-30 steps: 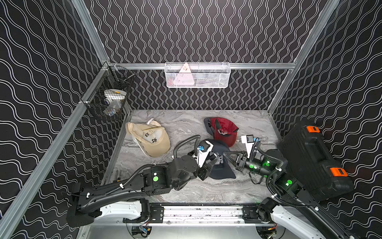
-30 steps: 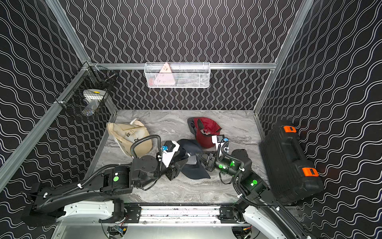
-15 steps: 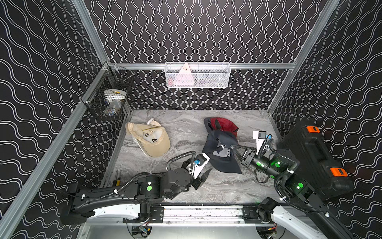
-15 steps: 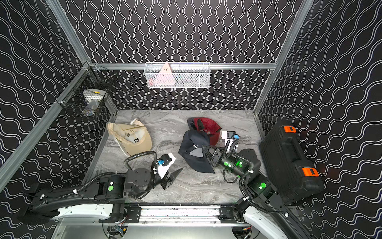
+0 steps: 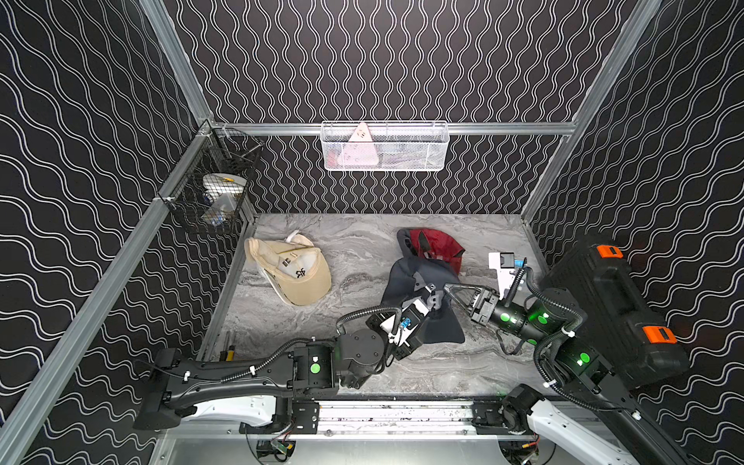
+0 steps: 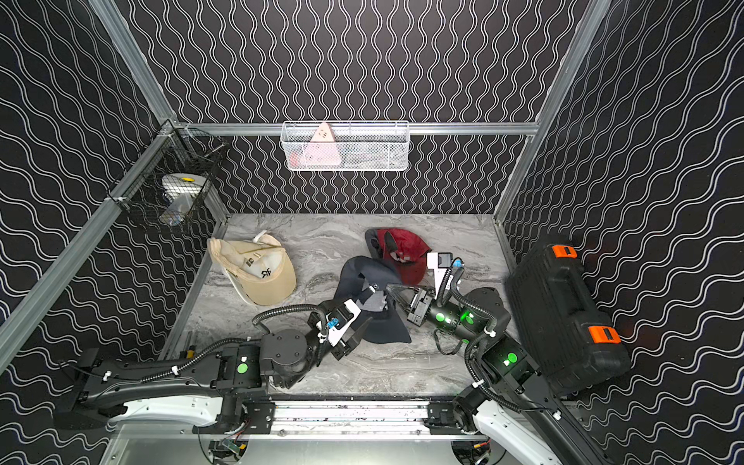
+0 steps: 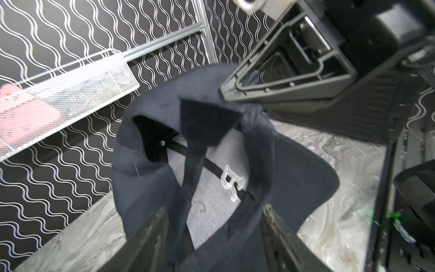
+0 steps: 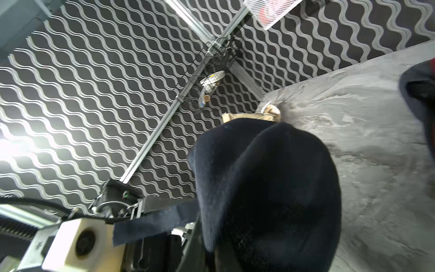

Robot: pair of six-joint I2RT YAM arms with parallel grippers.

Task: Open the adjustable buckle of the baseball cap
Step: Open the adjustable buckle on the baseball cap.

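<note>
Dark cap point(image 5: 402, 282) at the right-centre of the tabletop point(image 5: 354, 249), just in front of the red cap point(image 5: 439, 245). It is held up by the right pincer point(image 5: 446, 287), which is clamped on the fabric at its edge. The left pincer point(image 7: 214, 208) is spread, with jaws either side of the loose strap point(image 7: 194, 155), gripping nothing. Likely risks: the limp strap may swing clear as the jaws close, or a pull may slide the thin fabric from the right grip. The buckle cannot be made out.

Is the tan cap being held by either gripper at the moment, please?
No, the tan cap lies by itself on the table, and nothing touches it.
</note>
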